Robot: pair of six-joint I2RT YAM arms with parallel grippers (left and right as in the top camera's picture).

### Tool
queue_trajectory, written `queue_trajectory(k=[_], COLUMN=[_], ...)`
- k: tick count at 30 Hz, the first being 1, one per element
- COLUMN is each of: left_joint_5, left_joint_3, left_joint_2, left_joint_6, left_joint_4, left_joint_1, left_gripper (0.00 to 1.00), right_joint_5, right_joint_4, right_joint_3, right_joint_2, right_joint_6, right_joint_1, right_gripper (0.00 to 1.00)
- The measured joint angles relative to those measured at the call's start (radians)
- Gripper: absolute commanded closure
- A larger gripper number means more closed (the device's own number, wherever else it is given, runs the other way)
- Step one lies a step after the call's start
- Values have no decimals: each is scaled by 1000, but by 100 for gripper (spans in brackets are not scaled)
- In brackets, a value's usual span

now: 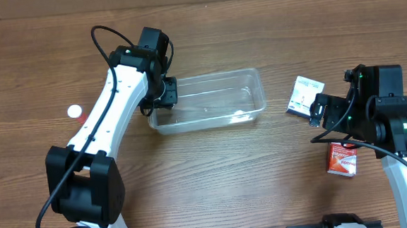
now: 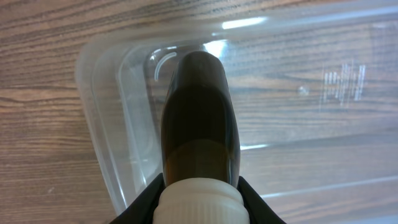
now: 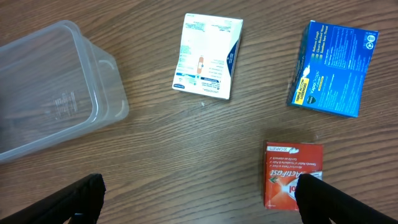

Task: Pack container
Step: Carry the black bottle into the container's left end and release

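The clear container (image 1: pixel 224 98) lies near the centre of the overhead frame on a wood-grain tabletop (image 1: pixel 214 177), its long side running left to right. At its left end, the left tool (image 2: pixel 199 208) pinches a dark brown bottle (image 2: pixel 199 112) at its white-capped end, with a black finger (image 2: pixel 140 208) pressed against either side of the cap (image 2: pixel 199 199). In the left wrist view the bottle's body points away from the camera and lies over the container's rounded end, inside the line of the rim. Whether the bottle touches the container's floor cannot be told.

At the right edge of the overhead frame, the right tool (image 3: pixel 202 186) hangs above the tabletop, well apart from the container. Its fingers (image 3: pixel 74 199) are spread wide with nothing between them.

Three cartons lie flat below it in the right wrist view, all apart from one another. A white box (image 3: pixel 208 56) is at upper centre, a blue box (image 3: pixel 334 68) at upper right and a red box (image 3: pixel 292 174) at lower right, just beside one finger. One end of the container fills the upper left of that view.

A small reddish bottle with a white cap stands on the tabletop at the left of the overhead frame, beside the left arm (image 1: pixel 108 116).
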Motion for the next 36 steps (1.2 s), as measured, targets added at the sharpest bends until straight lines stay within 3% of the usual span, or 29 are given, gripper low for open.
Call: queue_trajectory(k=[10, 12, 14, 19, 36], left_joint_5=[-36, -37, -39, -43, -82], left_joint_3=[0, 2, 2, 8, 375], left_joint_2=[108, 105, 106, 112, 88], left_joint_6=[-4, -4, -4, -14, -26], left_joint_4=[13, 10, 11, -20, -315], left_joint_1=[0, 0, 0, 0, 15], left_gripper=[93, 70, 55, 41, 30], right_joint_5=[0, 0, 0, 0, 0], right_joint_4=[0, -1, 0, 0, 2], right_joint_3=[0, 0, 0, 0, 0], right_joint_2=[0, 0, 0, 1, 1], right_joint_6=[0, 0, 0, 0, 0], right_joint_1=[0, 0, 0, 0, 0], right_gripper=[0, 0, 0, 0, 0])
